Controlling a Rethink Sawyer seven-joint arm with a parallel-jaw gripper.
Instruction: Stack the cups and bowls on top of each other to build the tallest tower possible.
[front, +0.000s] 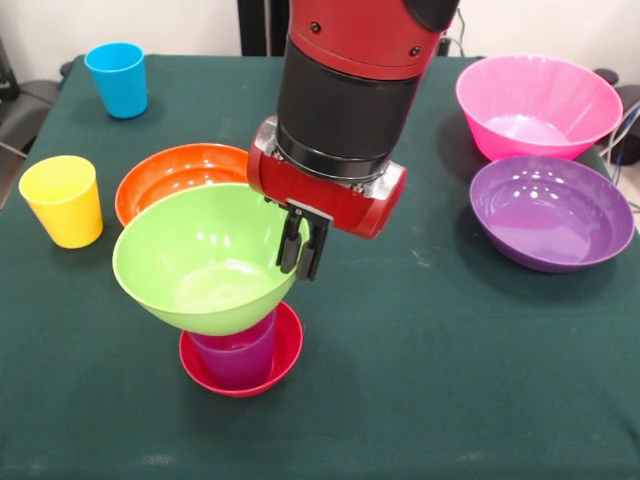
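Note:
A tower stands at the front middle: a small red bowl (272, 368) holds a purple cup (238, 355), and a lime green bowl (200, 260) is held tilted above the cup. My gripper (301, 270) comes down from above at the green bowl's right rim. One finger is inside the rim and one outside, closed on it. A wide orange bowl (165, 172) lies just behind the green bowl. A yellow cup (62, 200) and a blue cup (117, 80) stand upright at the left. The small orange bowl and a second purple bowl are out of view.
A big pink bowl (537, 105) and a purple bowl (552, 212) sit one behind the other at the right of the green table (430, 380). The yellow cup stands close to the table's left edge. My arm hides the table's far middle.

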